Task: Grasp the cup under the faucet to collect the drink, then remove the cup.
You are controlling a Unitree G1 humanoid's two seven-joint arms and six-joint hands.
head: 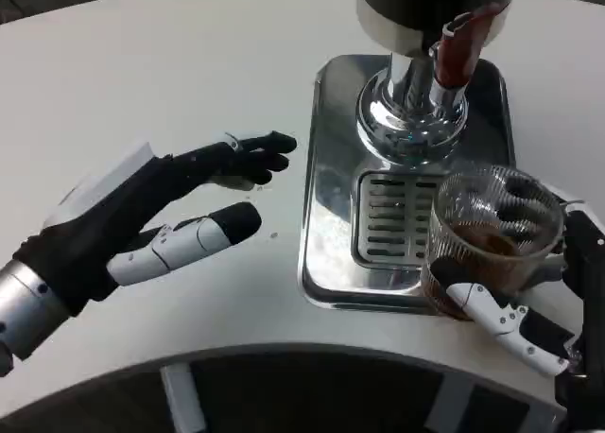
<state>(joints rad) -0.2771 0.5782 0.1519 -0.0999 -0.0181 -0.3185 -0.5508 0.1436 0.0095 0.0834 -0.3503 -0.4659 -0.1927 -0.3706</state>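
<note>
Left hand [142, 220]: over bare table [142, 74], fingers apart and stretched toward the tray [326, 168], holding nothing. Tray centre: drain grate [392, 216], with the dispenser's chrome base and red tap [460, 41] above it. Right: cup [492, 239], clear ribbed glass, brown drink inside, at the tray's front right corner, off from under the tap. Right hand [529, 305] wraps it, fingers clamped round the wall. Judgement: rigid, smooth, likely slippery and breakable, heavier with liquid; grip mid-wall, keep upright.
</note>
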